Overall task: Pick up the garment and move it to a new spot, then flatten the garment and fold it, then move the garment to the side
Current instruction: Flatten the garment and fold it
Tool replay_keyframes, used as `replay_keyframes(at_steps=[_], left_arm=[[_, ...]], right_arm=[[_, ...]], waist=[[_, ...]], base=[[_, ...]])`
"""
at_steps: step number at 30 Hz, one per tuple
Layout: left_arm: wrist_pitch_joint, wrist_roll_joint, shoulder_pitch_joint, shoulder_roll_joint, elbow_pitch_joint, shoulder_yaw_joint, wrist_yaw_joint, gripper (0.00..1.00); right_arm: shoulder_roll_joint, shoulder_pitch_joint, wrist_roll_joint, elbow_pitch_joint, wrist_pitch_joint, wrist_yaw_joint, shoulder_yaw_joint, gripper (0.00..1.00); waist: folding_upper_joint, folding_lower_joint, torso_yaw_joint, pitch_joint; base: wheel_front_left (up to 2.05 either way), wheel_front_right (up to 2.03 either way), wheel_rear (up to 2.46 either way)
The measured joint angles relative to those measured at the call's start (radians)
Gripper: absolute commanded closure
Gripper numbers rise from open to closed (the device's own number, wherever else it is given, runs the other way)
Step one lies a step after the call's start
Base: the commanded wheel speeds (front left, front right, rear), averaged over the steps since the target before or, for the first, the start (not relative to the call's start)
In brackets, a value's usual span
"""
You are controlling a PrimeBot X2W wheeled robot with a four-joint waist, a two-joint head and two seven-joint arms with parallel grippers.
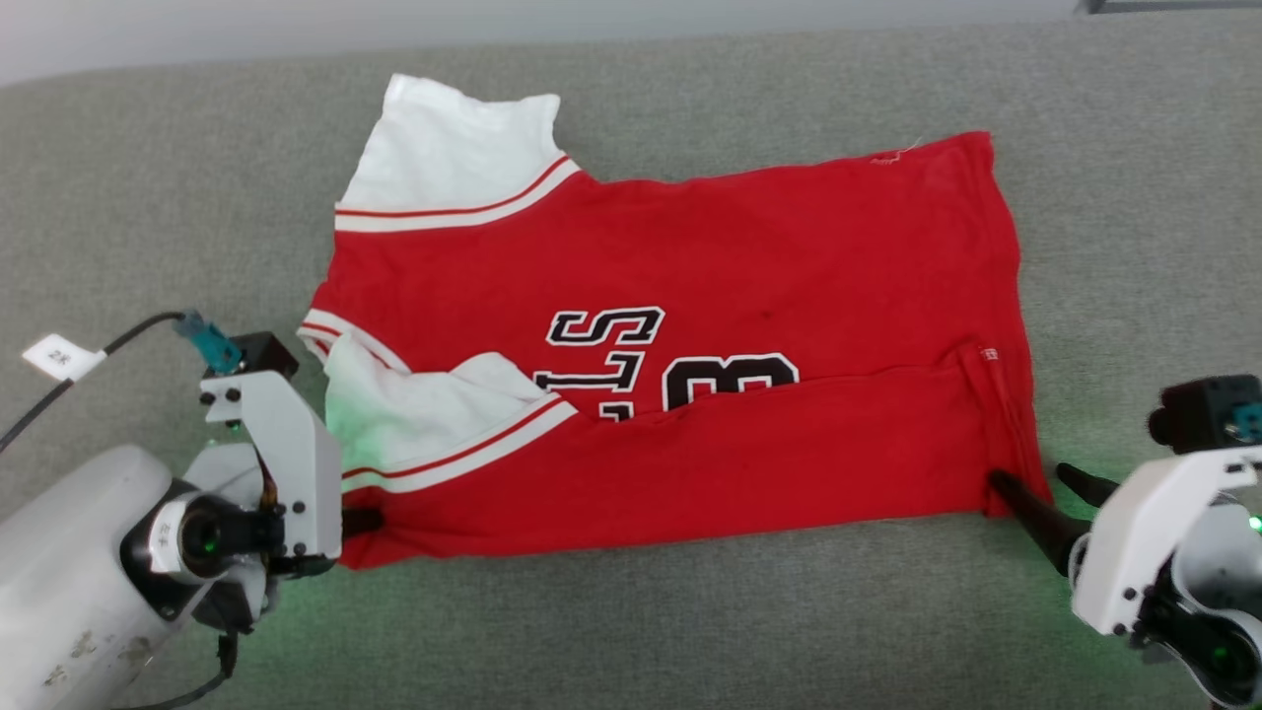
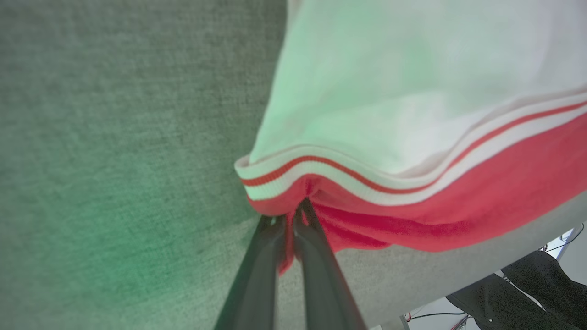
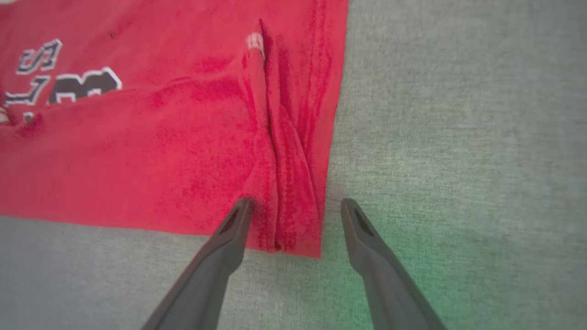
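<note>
The garment (image 1: 690, 256) lies spread on the grey fabric surface, a red jersey with white sleeves and black lettering. Its near edge is folded up over the lower part of the lettering. My left gripper (image 1: 360, 523) is at the near-left corner; in the left wrist view its fingers (image 2: 296, 213) are shut on the red hem (image 2: 412, 206) under the striped sleeve trim. Around the near-right corner my right gripper (image 1: 1030, 478) stands open. Seen from the right wrist, the wrinkled red corner (image 3: 293, 192) lies between its spread fingertips (image 3: 297, 204), and one finger (image 3: 229, 238) rests over the cloth.
The grey upholstered surface (image 1: 1134, 197) stretches wide to the right and in front of the jersey. A black cable with a white tag (image 1: 59, 357) runs at the left. The left wrist view shows the surface's edge (image 2: 458, 279) with dark items beyond.
</note>
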Motion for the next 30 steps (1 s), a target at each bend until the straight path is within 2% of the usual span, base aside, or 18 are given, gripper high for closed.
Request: replay_keyframes(at_steps=[4,5,6,12,20,30], left_arm=[[0.0,0.002,-0.01,-0.007,0.002,0.001,-0.007,1.0],[0.0,0.004,-0.011,-0.009,0.003,0.001,-0.009,1.0],[0.0,0.004,-0.012,-0.012,0.004,0.001,-0.009,1.0],[-0.001,0.004,-0.012,-0.021,0.015,0.002,-0.019,1.0],[0.004,-0.008,-0.005,-0.001,0.002,0.012,-0.016,1.0],[0.063,-0.011,0.013,0.062,-0.095,-0.004,0.053,1.0]], right_arm=[[-0.01,-0.05,-0.007,0.08,0.007,0.0,0.04,0.0],[-0.018,-0.062,-0.006,0.096,0.007,0.0,0.051,0.6],[-0.023,-0.073,-0.002,0.109,0.009,0.0,0.059,1.0],[-0.059,-0.1,0.026,0.147,0.011,0.0,0.098,1.0],[-0.102,-0.1,0.056,0.145,0.011,0.001,0.1,1.0],[-0.141,-0.056,0.077,0.09,0.057,0.001,0.091,1.0]], waist=[[0.0,0.0,0.011,0.012],[0.0,0.0,0.013,0.014],[0.0,-0.0001,0.016,0.015],[0.0,0.0,0.022,0.009],[0.0,0.0,0.022,-0.012],[0.0,-0.0001,0.028,-0.041]], base=[[0.0,0.0,0.0],[0.0,0.0,0.0],[0.0,0.0,0.0],[0.0,0.0,0.0],[0.0,0.0,0.0],[0.0,0.0,0.0]])
